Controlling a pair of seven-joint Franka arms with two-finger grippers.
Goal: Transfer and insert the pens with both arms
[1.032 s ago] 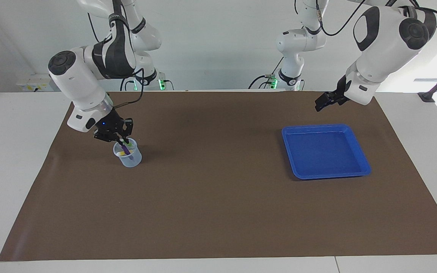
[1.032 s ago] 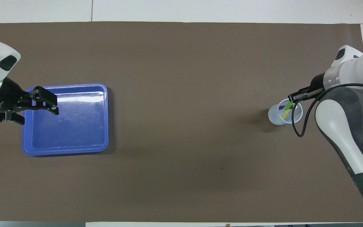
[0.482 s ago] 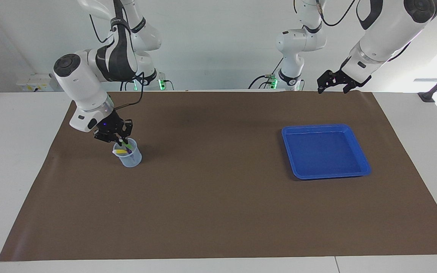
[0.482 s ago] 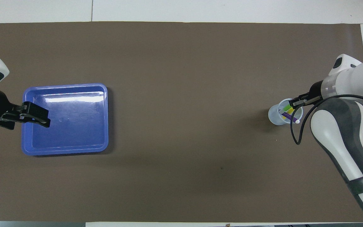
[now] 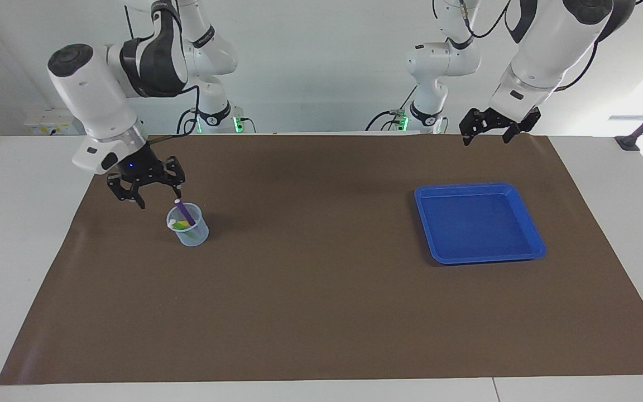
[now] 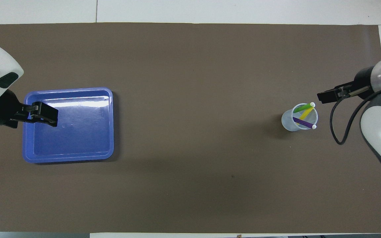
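Plainly, in the facing view, the three pens stood together in a small translucent cup [image 5: 188, 225] on the brown mat [image 5: 321, 312] toward the right arm's end of the worktop, the purple pen [image 5: 182, 212] leaning with its pale end above the rim, the yellow pen [image 5: 179, 224] lower inside and the green one barely showing. The right claw [image 5: 144, 191] hung just above and beside the cup with its fingers spread and nothing between them. The left claw [image 5: 492, 126] was raised over the tray, fingers apart and empty, and that arm seemed to wait; the blue tray [image 5: 533, 234] held nothing. In the overhead view the green pen [image 6: 303, 108], yellow pen [image 6: 304, 114] and purple pen [image 6: 303, 122] fanned out across the cup [image 6: 288, 120], pale tips at the rim on the right arm's side, with the right claw [image 6: 329, 96] off to that side and the left claw [image 6: 43, 114] over the tray [image 6: 68, 158]. Such pens looked light, stiff and smooth; a grip on the protruding upper part, across the barrel, would seem soundest, since the light cup could tip.
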